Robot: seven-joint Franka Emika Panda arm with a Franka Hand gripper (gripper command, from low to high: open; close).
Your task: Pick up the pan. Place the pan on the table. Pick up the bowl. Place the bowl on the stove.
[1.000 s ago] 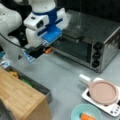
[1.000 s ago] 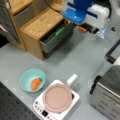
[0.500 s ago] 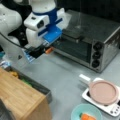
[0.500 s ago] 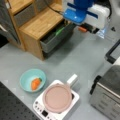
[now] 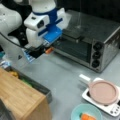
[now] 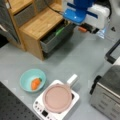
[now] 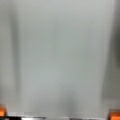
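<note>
Pan [image 5: 103,92] is sitting on the stove [image 5: 113,108], white handle [image 5: 84,78] sticking out past the stove's edge toward a front view's left. Same in both front views: pan [image 6: 57,97] is covering most of the stove [image 6: 72,99] top, so it is not yet on the counter [image 5: 67,75]. Stove buttons [image 6: 40,109] are showing along the front edge; no writing is readable on them.

Bowl [image 6: 32,80] is resting on the counter [image 6: 82,55] just beside the stove, on a front view's left, with an orange item [image 6: 35,83] inside. In a front view the bowl [image 5: 86,112] is sitting at the bottom edge, below the pan.

Pincer [image 5: 46,50] is hanging above the counter, well apart from pan and bowl, in front of the toaster oven [image 5: 92,42]. In a front view the pincer [image 6: 87,28] is sitting near the top, beside the wooden block's open drawer [image 6: 56,37]. It is holding nothing. Wrist view is showing only bare counter [image 7: 60,57], with the orange fingertips [image 7: 114,115] at the two bottom corners, so the jaws are standing wide apart.

Robot arm is wearing a blue and white housing [image 5: 47,25] above the pincer. No brand or label is legible anywhere. Toaster oven knobs [image 5: 97,55] are stacked in a column on its front, markings unreadable. Wooden block [image 5: 20,100] is filling a front view's bottom left.
</note>
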